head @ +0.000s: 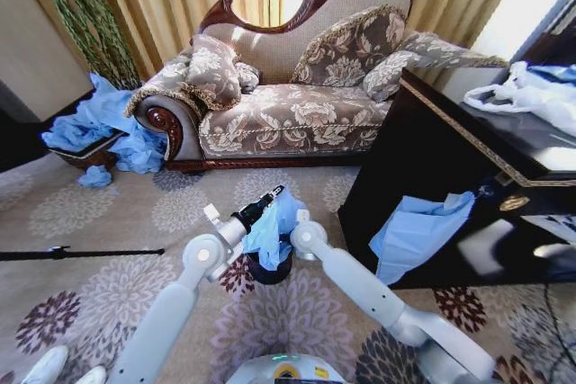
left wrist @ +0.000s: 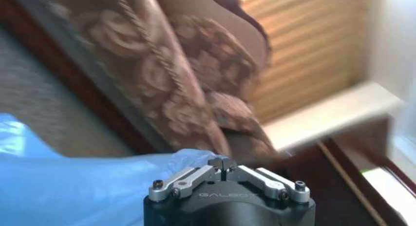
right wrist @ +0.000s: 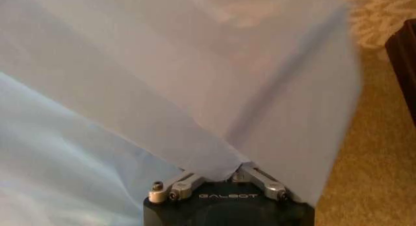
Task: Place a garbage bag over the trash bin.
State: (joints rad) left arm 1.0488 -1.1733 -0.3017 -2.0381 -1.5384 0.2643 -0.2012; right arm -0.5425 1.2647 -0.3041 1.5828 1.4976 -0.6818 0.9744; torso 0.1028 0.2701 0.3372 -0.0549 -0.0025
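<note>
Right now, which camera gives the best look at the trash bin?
The head view: the trash bin stands on the carpet between both arms, its dark lower body visible under the garbage bag. The left wrist view shows bag film beside the left tool, shut. The right wrist view shows the right tool pinching the bag.

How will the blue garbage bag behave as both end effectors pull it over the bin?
Probably floppy: the garbage bag hangs in wrinkled folds above the trash bin. Likely very light and see-through thin, so it may stretch or tear where the left end effector and right end effector pinch it.
</note>
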